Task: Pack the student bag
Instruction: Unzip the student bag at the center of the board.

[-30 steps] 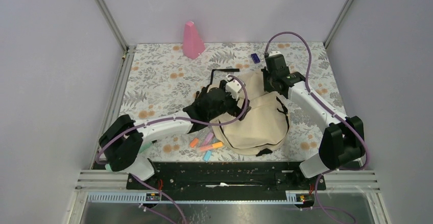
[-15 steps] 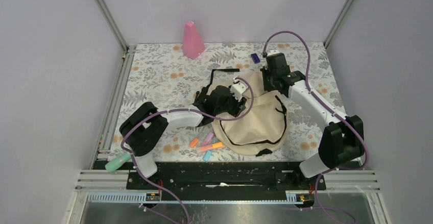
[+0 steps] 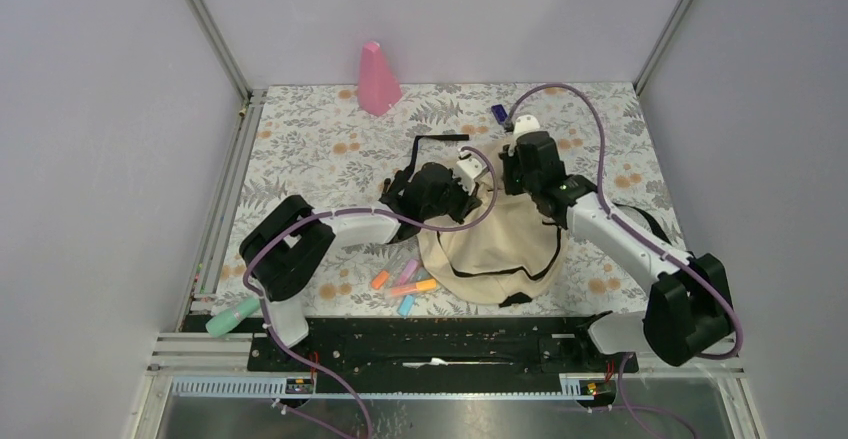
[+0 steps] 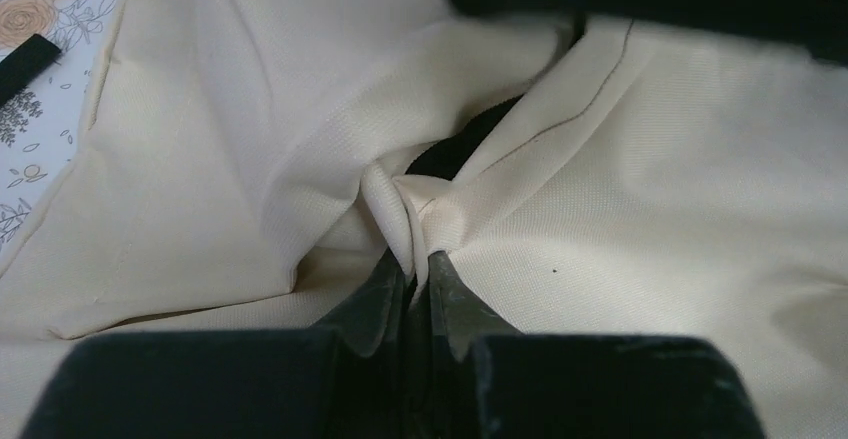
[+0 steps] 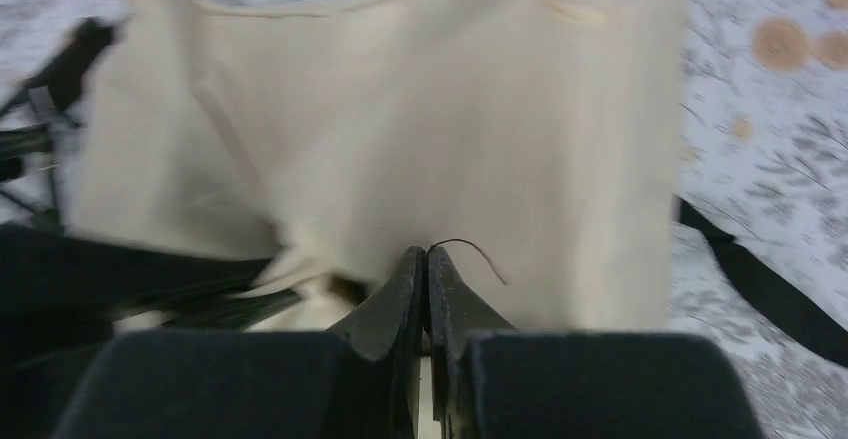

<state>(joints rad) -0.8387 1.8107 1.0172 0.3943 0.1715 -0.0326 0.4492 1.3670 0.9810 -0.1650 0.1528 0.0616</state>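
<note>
The student bag [image 3: 500,244], a cream fabric backpack with black trim, lies crumpled mid-table. My left gripper [image 3: 462,191] is at its upper left part, shut on a pinched fold of its cloth; in the left wrist view the fold sits between the closed fingertips of the left gripper [image 4: 415,259], and the bag [image 4: 650,209] fills the frame. My right gripper [image 3: 515,174] is at the bag's far top edge. In the right wrist view the right gripper [image 5: 428,252] is shut above the bag [image 5: 400,109], with only a loose thread at its fingertips.
Several coloured highlighters [image 3: 405,284] lie just left of the bag's near side. A pink cone [image 3: 378,79] stands at the back, a small purple item [image 3: 499,113] near the right wrist, a mint-green item [image 3: 232,316] by the left base. Black straps [image 3: 440,140] trail off the bag.
The left gripper went from open to shut on the bag's cloth. The right gripper shifted left and nearer.
</note>
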